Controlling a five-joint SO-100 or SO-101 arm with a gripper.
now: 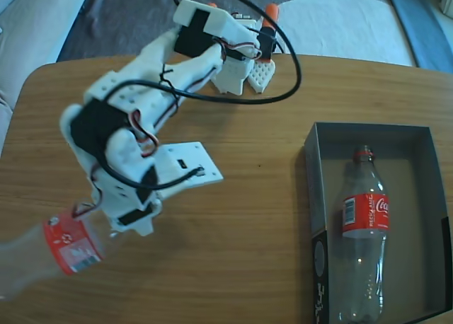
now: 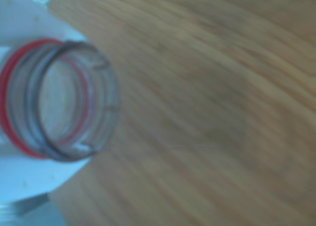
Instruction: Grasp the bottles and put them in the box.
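Clear plastic, red-labelled: one bottle (image 1: 364, 232) lies in the box (image 1: 316, 197) at the right of the fixed view, neck toward the far wall. The second bottle (image 1: 60, 247) is held above the table's (image 1: 241, 253) near-left corner, its base cut off by the frame, with the tool (image 1: 117, 228) at its neck end. In the wrist view the open neck (image 2: 64, 100) with its red ring sits against white plastic, so the tool appears to hold the bottle there. Empty, it should be light, smooth and easily crushed; the stiff neck looks the surest hold. Blur and the arm (image 1: 141, 119) hide the fingers themselves.
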